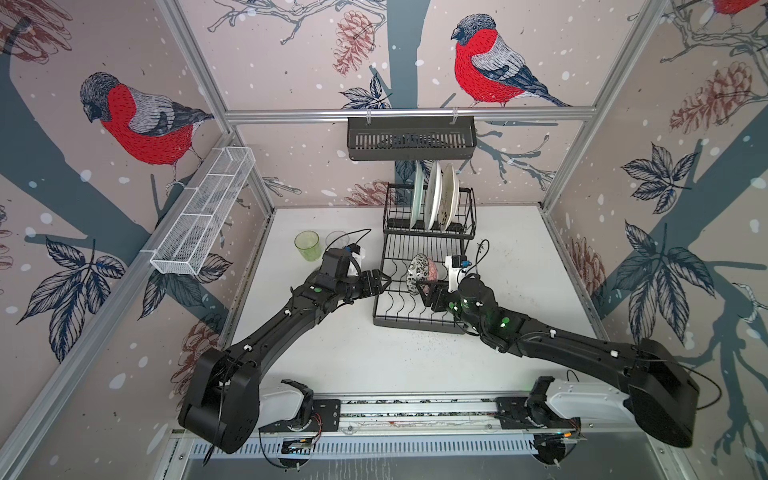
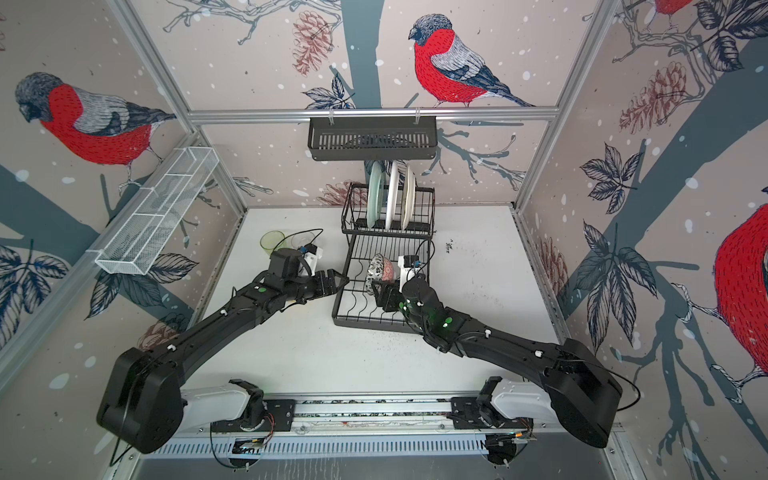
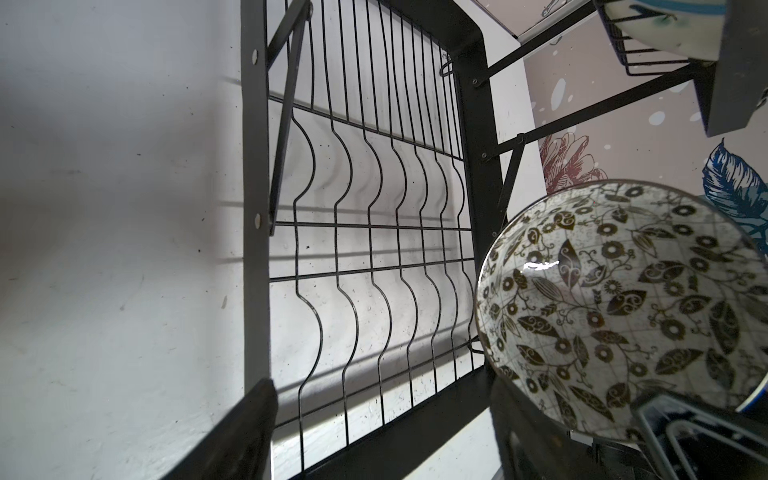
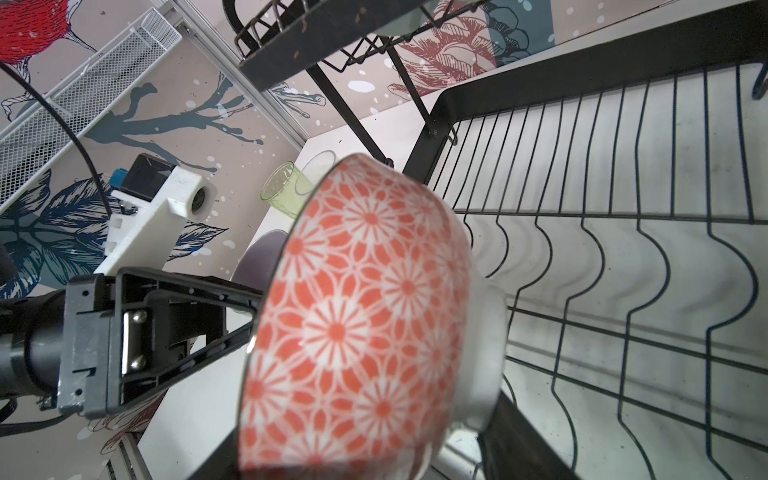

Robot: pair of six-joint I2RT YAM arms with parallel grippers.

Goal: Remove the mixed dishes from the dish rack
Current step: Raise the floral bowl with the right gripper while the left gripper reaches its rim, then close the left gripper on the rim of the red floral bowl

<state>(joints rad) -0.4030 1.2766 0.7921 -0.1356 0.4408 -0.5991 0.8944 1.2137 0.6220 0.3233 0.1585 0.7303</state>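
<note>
The green glass (image 1: 308, 245) and clear glass (image 1: 336, 240) stand on the worktop (image 1: 353, 353), left of the dish rack (image 1: 419, 307); the left tool (image 1: 384, 281) gapes empty at the rack's left edge; the right tool (image 1: 424, 289) grips a tilted patterned bowl (image 1: 420, 270) above the lower tray; three plates (image 1: 434, 195) stand upright in the raised tier.

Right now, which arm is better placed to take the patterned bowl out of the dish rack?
The right. The right gripper already holds the bowl tilted over the dish rack; the left gripper is open beside it.
</note>
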